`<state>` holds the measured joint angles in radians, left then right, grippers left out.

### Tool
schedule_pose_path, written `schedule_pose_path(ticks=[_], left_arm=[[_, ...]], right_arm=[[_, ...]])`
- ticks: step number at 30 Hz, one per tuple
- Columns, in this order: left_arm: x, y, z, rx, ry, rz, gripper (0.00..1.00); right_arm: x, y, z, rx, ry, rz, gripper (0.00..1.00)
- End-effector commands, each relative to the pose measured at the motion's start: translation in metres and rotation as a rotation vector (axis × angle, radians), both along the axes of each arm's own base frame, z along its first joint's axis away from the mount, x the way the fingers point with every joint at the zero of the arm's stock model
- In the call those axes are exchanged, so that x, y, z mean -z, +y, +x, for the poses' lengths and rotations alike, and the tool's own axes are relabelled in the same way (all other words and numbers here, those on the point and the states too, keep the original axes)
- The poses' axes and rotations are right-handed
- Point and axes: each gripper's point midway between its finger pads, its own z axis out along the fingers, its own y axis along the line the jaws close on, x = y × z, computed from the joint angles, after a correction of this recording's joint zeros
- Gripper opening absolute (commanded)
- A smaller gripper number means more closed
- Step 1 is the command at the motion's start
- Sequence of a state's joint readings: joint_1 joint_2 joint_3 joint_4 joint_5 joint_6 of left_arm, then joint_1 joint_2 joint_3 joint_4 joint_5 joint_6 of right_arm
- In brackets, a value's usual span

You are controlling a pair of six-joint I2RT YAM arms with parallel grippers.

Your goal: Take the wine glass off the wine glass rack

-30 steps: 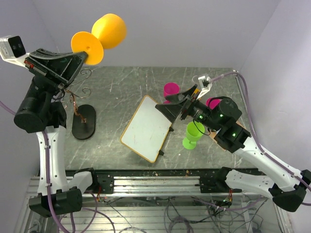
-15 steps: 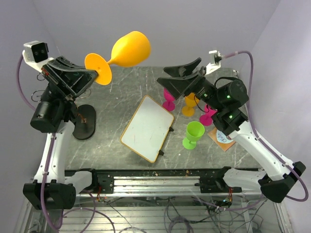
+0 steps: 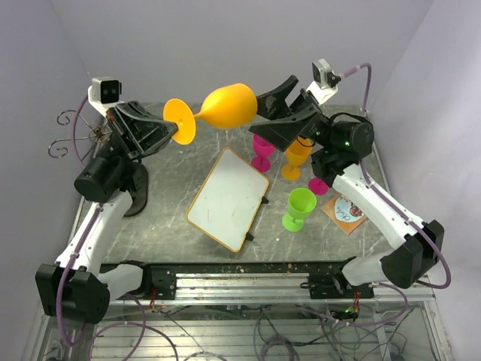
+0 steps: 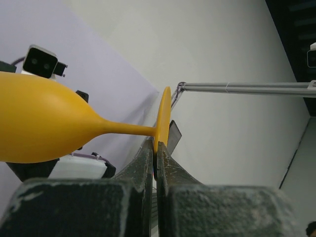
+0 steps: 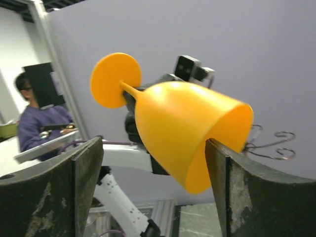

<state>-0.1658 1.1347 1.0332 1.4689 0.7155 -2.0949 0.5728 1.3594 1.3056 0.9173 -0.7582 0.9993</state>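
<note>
- Both arms have closed in: the left gripper [image 3: 167, 132] has swung the orange wine glass [image 3: 225, 105] to the right, away from the wine glass rack [image 3: 140, 194], and the right gripper [image 3: 263, 114] has risen to meet its bowl.
- The glass hangs in the air above the far side of the table [image 3: 173, 226], lying on its side, well apart from the rack's scrolled arms.
- In the left wrist view, the left jaws pinch the edge of the glass's round foot.
- In the right wrist view, the right fingers [image 5: 74, 182] stand spread on either side of the bowl's mouth; I cannot tell whether they touch it.
- A whiteboard [image 3: 228, 198], a green glass [image 3: 299, 207] and a pink glass [image 3: 261, 154] rest below.
</note>
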Motion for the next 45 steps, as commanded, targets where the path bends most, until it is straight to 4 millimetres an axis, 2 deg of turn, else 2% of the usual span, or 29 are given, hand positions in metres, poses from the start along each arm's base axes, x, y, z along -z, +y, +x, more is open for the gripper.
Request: schedule_pose_path(ticks=[1,4,8,11,13,15,17,19,23,27,29,32,36,40,45], left_arm=[[0.0,0.004,-0.056,0.148,-0.093,-0.033,0.07],[0.003,-0.003,-0.053,0.161,-0.073,-0.038,0.07],[0.009,-0.01,-0.05,0.185,-0.057,-0.05,0.07],[0.012,-0.014,-0.05,0.18,-0.062,-0.062,0.07],[0.015,-0.017,-0.05,0.161,-0.063,-0.054,0.07],[0.018,-0.02,-0.048,0.125,-0.06,-0.049,0.1],[0.021,-0.02,-0.046,0.092,-0.055,-0.048,0.19],[0.023,-0.018,-0.045,0.05,-0.054,-0.059,0.29],[0.033,-0.019,-0.042,-0.042,-0.046,-0.034,0.58],[0.044,-0.021,-0.034,-0.134,-0.021,0.007,0.88],[0.048,-0.022,-0.033,-0.171,-0.019,0.027,0.98],[0.051,-0.025,-0.025,-0.254,-0.02,0.087,0.99],[0.057,-0.028,-0.006,-0.406,0.009,0.205,0.99],[0.06,-0.024,0.008,-0.528,0.024,0.288,0.99],[0.057,-0.02,0.016,-0.619,0.017,0.356,0.99]], right_arm=[[-0.021,-0.012,-0.05,-0.181,-0.136,0.065,0.78],[-0.021,-0.016,-0.065,-0.239,-0.143,0.102,0.62],[-0.02,-0.022,-0.084,-0.277,-0.161,0.141,0.47],[-0.019,-0.028,-0.09,-0.278,-0.153,0.165,0.35],[-0.021,-0.032,-0.094,-0.274,-0.154,0.184,0.24],[-0.022,-0.036,-0.097,-0.264,-0.15,0.196,0.11],[-0.023,-0.04,-0.101,-0.247,-0.168,0.208,0.02],[-0.023,-0.045,-0.103,-0.193,-0.197,0.213,0.0],[-0.02,-0.048,-0.093,-0.038,-0.184,0.182,0.0],[-0.021,-0.063,-0.09,0.135,-0.203,0.153,0.0],[-0.02,-0.072,-0.089,0.227,-0.216,0.132,0.0],[-0.013,-0.084,-0.08,0.356,-0.189,0.077,0.0],[0.003,-0.101,-0.065,0.525,-0.138,-0.013,0.0],[0.035,-0.118,-0.036,0.704,-0.014,-0.156,0.0],[0.089,-0.141,-0.006,0.891,0.132,-0.413,0.0]])
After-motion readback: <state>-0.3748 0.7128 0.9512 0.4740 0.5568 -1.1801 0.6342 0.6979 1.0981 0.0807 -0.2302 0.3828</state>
